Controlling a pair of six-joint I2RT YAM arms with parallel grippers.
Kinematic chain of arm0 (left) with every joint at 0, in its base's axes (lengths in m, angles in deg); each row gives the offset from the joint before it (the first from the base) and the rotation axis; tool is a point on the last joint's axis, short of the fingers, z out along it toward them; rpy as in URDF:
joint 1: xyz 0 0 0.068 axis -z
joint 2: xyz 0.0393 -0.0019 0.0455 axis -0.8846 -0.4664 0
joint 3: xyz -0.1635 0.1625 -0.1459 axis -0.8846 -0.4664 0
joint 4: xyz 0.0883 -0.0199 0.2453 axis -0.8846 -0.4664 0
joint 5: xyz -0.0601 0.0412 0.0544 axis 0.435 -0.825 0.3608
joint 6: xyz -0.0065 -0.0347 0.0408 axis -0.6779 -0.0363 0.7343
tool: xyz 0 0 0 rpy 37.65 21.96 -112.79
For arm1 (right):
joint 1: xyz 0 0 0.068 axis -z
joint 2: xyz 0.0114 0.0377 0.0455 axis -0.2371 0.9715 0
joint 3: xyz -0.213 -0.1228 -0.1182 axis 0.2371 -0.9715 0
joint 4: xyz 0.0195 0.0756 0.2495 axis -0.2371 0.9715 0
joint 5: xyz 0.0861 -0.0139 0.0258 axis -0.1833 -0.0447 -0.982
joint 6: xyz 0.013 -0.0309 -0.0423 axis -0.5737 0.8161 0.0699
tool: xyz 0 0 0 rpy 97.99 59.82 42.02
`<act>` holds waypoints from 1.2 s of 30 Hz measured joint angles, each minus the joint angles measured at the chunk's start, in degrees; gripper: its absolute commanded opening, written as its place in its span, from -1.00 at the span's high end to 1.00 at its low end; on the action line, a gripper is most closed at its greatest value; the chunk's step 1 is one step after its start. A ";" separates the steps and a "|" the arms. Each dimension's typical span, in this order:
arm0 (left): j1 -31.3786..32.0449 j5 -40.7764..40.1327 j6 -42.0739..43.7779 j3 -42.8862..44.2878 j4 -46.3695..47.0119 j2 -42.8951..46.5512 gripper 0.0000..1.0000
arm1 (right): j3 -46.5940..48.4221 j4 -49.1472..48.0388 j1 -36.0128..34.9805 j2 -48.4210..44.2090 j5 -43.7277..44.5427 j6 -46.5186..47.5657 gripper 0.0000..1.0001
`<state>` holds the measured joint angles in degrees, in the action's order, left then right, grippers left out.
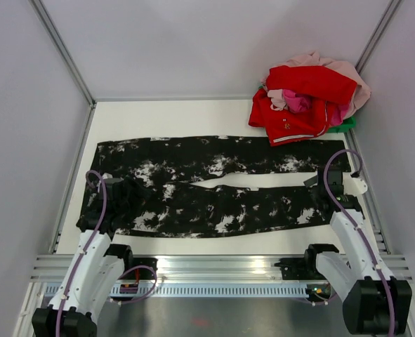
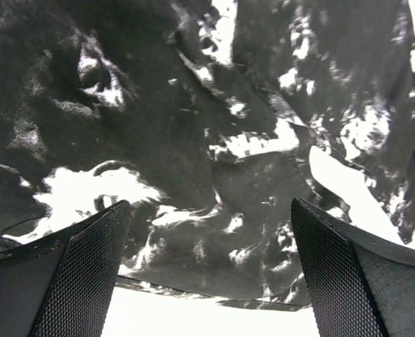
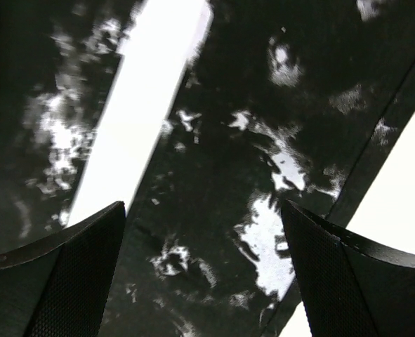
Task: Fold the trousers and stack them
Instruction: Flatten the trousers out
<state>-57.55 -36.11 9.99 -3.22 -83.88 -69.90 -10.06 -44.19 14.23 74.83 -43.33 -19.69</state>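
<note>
Left gripper (image 2: 208, 232) is hovering low over the waist end of the trousers (image 1: 214, 186), jaws spread wide and holding nothing. Right gripper (image 3: 201, 232) is doing the same over the near leg close to its cuff, also wide and empty; a bare strip shows between the two legs.

The trousers are lying flat across the table (image 1: 193, 116), waist to the left and legs to the right. Judgement: each arm is taking one end so the cloth can be lifted evenly for a first fold.

A pile of red and pink clothes (image 1: 305, 102) is sitting in the far right corner, just beyond the far leg.
</note>
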 measured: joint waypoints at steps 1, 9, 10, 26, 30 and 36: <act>0.00 0.11 0.00 0.00 0.07 -0.63 -0.99 | -0.13 -0.20 0.39 1.66 -0.63 -0.31 -0.96; -0.02 -2.82 -2.82 0.00 -0.92 -0.35 -0.99 | -0.13 -2.67 3.32 5.70 -3.08 0.26 -0.96; -0.04 -3.69 -3.82 0.00 -1.22 0.02 -0.99 | -0.13 -3.13 3.85 5.70 -3.43 0.66 -0.96; -11.56 -19.06 -17.22 13.99 -19.56 -12.26 -0.99 | 2.49 -11.47 4.57 12.63 -9.62 6.86 -0.96; -16.09 -24.57 -19.08 21.22 -26.05 -15.96 -0.99 | 3.41 -12.02 4.02 13.53 -9.40 7.06 -0.96; -23.91 -27.67 -19.45 20.41 -29.11 -23.04 -0.97 | 6.12 -13.22 3.69 16.28 -9.07 7.06 -0.96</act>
<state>-81.46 -63.78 -9.47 17.19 -112.99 -92.93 -3.94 -57.41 17.92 91.11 -52.40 -12.63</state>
